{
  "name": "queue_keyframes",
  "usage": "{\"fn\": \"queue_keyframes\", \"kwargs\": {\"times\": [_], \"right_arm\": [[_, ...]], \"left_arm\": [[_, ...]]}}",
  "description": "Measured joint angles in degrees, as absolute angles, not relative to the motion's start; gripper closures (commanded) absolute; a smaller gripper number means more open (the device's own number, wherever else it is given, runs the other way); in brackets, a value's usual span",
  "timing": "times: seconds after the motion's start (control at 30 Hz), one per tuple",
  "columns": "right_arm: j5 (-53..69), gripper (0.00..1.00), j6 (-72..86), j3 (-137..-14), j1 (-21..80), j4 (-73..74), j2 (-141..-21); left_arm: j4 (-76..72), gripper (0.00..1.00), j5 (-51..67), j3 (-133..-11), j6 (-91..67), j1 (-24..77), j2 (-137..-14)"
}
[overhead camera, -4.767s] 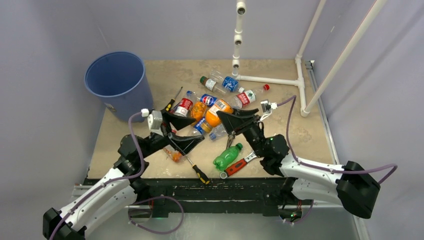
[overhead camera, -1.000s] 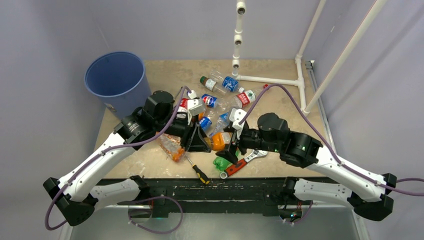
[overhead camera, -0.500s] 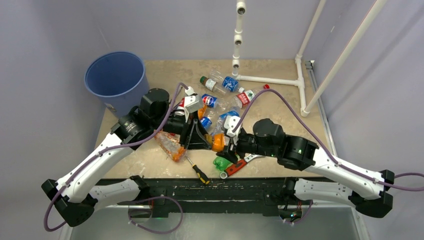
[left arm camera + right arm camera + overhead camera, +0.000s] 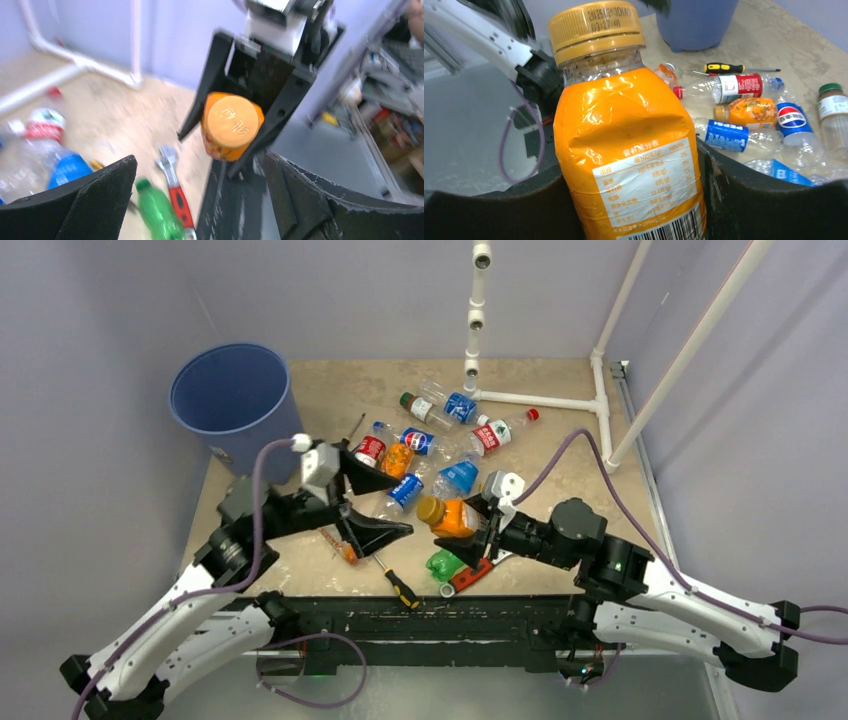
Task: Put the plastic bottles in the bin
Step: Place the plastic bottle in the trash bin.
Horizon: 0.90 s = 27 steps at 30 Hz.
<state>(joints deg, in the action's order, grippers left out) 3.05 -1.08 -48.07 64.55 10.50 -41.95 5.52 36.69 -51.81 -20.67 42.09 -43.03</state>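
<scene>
Top external shows right hand (image 4: 470, 525) pinching the orange bottle (image 4: 448, 517), left hand (image 4: 400, 504) spread, blue bin (image 4: 255, 445) well apart.

Right wrist view: the orange bottle (image 4: 629, 150) ran off the bottom edge, so its base was not seen. It hid part of both fingers (image 4: 749, 200) of the right pincer (image 4: 478, 525). The bin (image 4: 694, 20) was cropped by the top edge, rim not seen. A green-capped bottle (image 4: 834, 107) was cropped at the right edge.

Left wrist view: blurred throughout, label print unreadable. The orange bottle faced cap-on, its body largely hidden. The green bottle (image 4: 157, 212) and the wrench (image 4: 175, 187) ran out at the bottom edge.

Top view: the right arm covered the wrench's head and part of the green bottle. The left pincer (image 4: 398, 504) covered part of a crushed bottle (image 4: 345, 545).
</scene>
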Motion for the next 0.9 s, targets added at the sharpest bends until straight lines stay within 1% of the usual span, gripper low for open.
{"fn": "queue_keyframes", "kwargs": {"times": [0.1, 0.17, 0.23, 0.33, 0.53, 0.63, 0.7, 0.83, 0.87, 0.9], "right_arm": [[1.5, 0.66, 3.2, -43.6, 64.6, 3.2, -39.9], [0.2, 0.66, 6.5, -40.8, 64.6, -2.2, -39.6], [-0.8, 0.66, 9.8, -38.0, 64.5, -7.8, -39.8], [-2.0, 0.66, 14.1, -34.5, 64.6, -14.9, -40.7], [-5.0, 0.67, 19.6, -32.9, 64.4, -23.7, -44.2], [-5.5, 0.67, 20.9, -32.6, 64.2, -25.9, -45.6], [-5.5, 0.67, 21.4, -32.6, 64.2, -27.7, -47.0], [-6.5, 0.68, 22.1, -32.6, 64.5, -28.8, -47.6], [-6.7, 0.68, 22.2, -32.6, 64.5, -29.2, -47.5], [-6.8, 0.68, 22.3, -32.6, 64.5, -29.6, -47.5]], "left_arm": [[-6.5, 0.01, 29.8, -44.6, -23.7, 42.1, -36.1], [-14.4, 0.01, 26.5, -41.2, -25.4, 42.1, -33.7], [-19.3, 0.01, 24.8, -40.5, -26.5, 42.1, -34.5], [-24.6, 0.02, 23.7, -41.1, -28.0, 42.1, -39.3], [-28.6, 0.11, 25.3, -43.9, -30.8, 42.0, -50.5], [-29.1, 0.14, 25.4, -44.4, -31.4, 42.1, -51.4], [-29.0, 0.15, 25.5, -44.7, -31.6, 42.1, -51.8], [-28.4, 0.11, 26.5, -44.7, -32.5, 42.1, -52.5], [-28.2, 0.11, 26.9, -44.7, -32.6, 42.1, -52.5], [-28.2, 0.16, 27.2, -44.7, -32.9, 42.1, -52.5]]}}
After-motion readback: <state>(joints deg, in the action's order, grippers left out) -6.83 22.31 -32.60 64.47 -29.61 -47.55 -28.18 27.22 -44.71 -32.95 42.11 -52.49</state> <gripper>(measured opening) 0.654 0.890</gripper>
